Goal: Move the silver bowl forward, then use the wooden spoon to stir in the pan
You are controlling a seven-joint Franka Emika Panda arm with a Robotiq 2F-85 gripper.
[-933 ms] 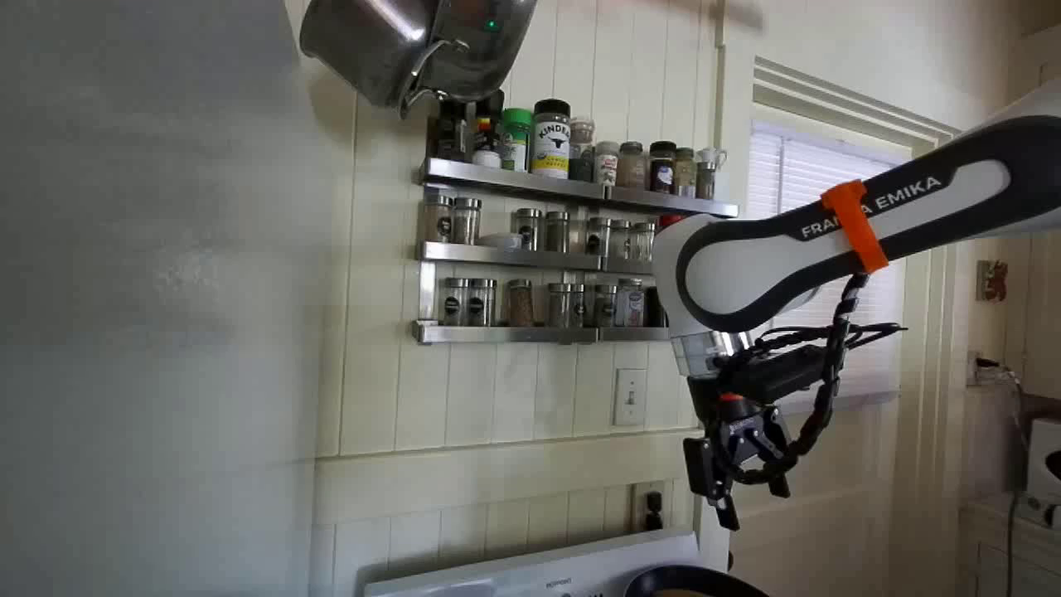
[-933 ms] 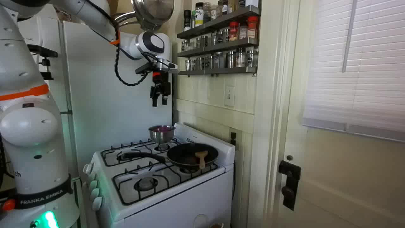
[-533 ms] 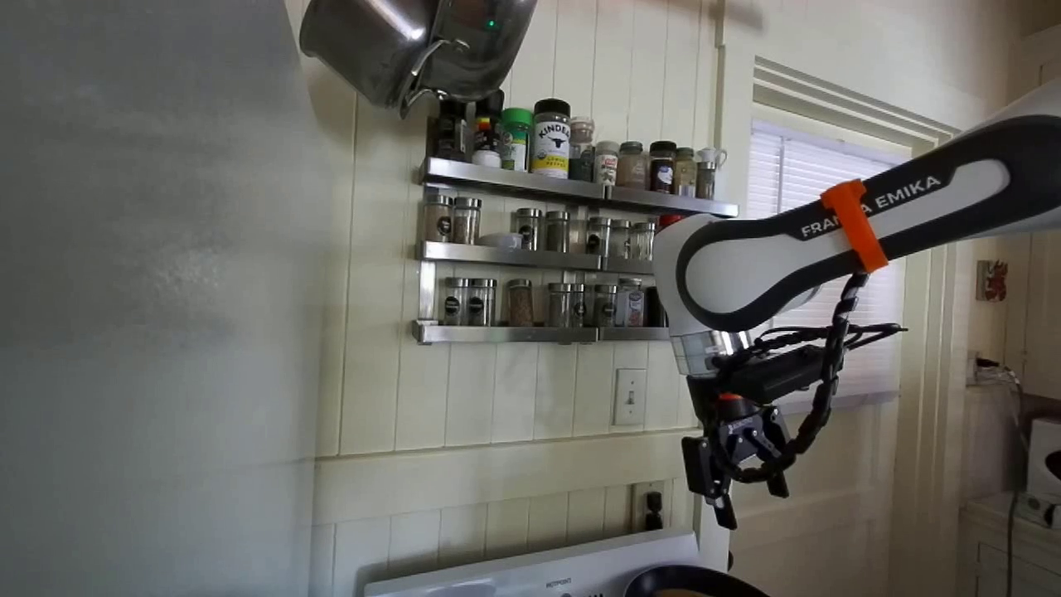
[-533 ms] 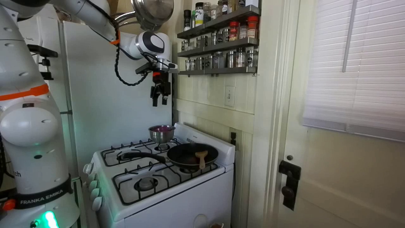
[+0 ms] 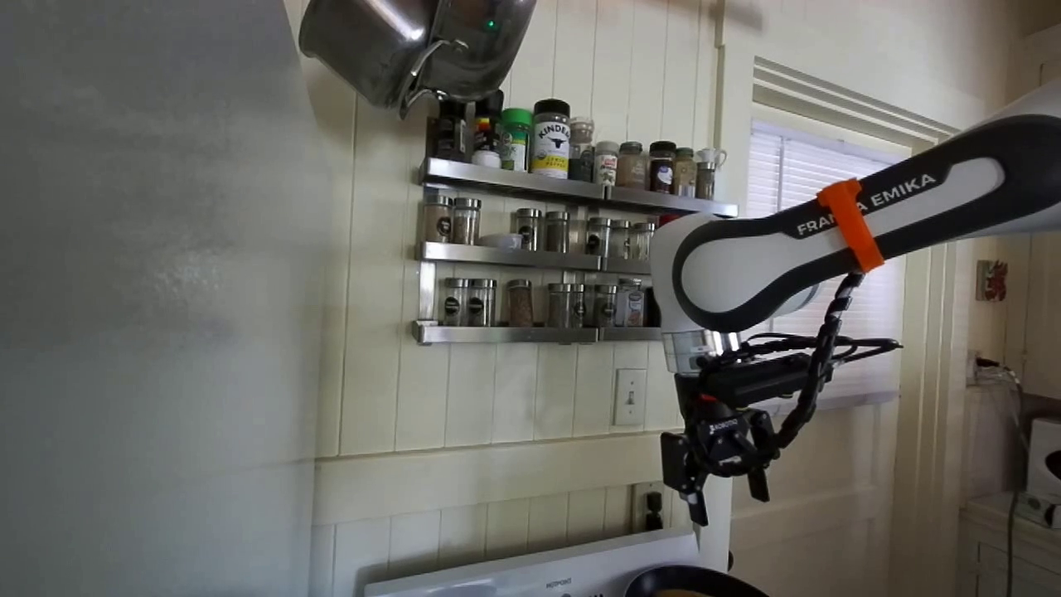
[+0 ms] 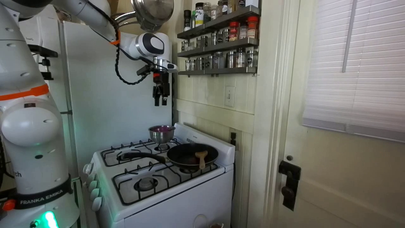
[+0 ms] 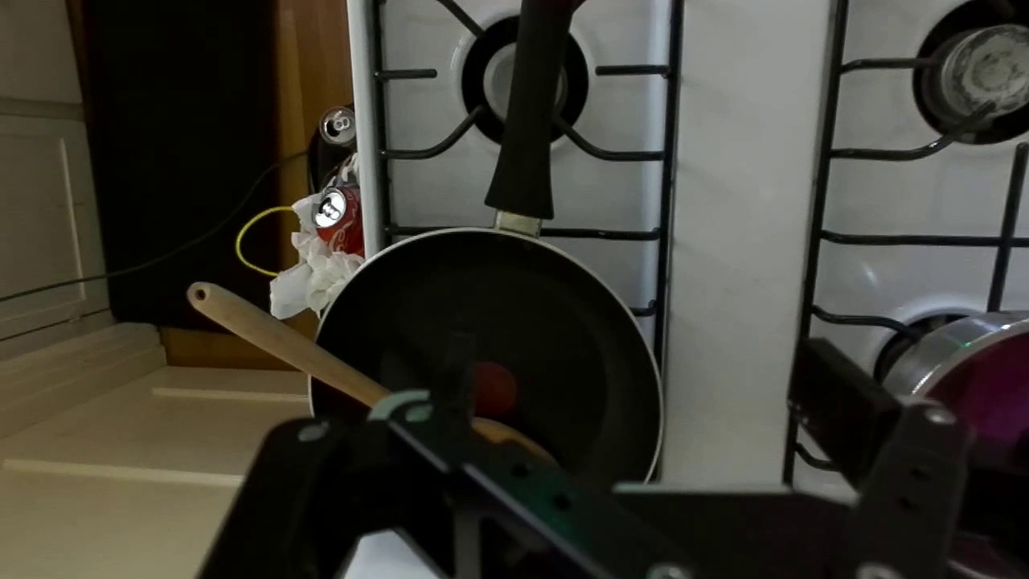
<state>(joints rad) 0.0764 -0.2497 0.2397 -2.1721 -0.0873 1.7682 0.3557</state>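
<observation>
The silver bowl (image 6: 161, 136), pinkish purple inside, sits upright on a rear burner by the fridge. In the wrist view the right edge cuts off part of the bowl (image 7: 949, 347). Beside it on the stove is the black pan (image 6: 180, 153), its long handle pointing to the stove's front. The wooden spoon (image 6: 202, 160) leans in this pan, handle over the rim; in the wrist view the spoon (image 7: 273, 334) is partly hidden behind a finger. High above the stove hangs my gripper (image 6: 160, 102), open and touching nothing. Its fingers stand wide apart around the gripper's (image 7: 643, 362) bare gap.
Spice shelves (image 5: 514, 333) line the wall behind, and metal pots (image 5: 390, 50) hang overhead. The fridge (image 6: 117, 95) flanks the stove (image 6: 171, 196), whose raised back panel (image 6: 218, 145) runs along the wall. Cans (image 7: 338, 221) and crumpled paper lie beside the stove, below its edge.
My gripper has shifted slightly sideways over the stove and turned a little, towards the left in one picture and slightly right in another. Bowl, pan and spoon have not moved.
</observation>
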